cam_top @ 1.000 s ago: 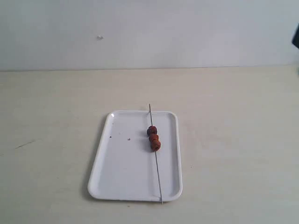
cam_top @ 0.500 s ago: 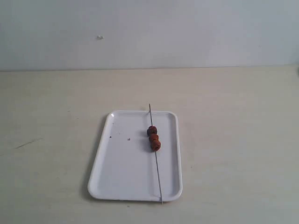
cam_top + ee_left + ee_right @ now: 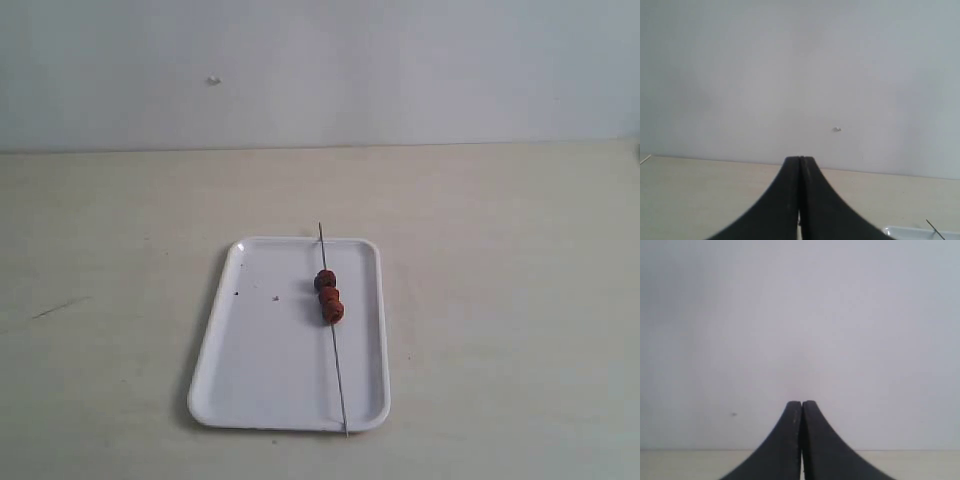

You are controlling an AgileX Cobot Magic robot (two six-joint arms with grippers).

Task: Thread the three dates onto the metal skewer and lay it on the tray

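Three wrinkled reddish-brown dates [image 3: 328,296] threaded on thin grey skewer [image 3: 338,370] across white tray [image 3: 260,350]; left gripper [image 3: 800,159], right gripper [image 3: 802,403] clenched, empty.

the left gripper [image 3: 800,159] is held closed, its two black fingers [image 3: 782,200] pressed flat together with no gap left at the tips. the right gripper [image 3: 802,403] is likewise closed, its dark curved fingers [image 3: 825,450] met along a thin seam. nothing is gripped by either.
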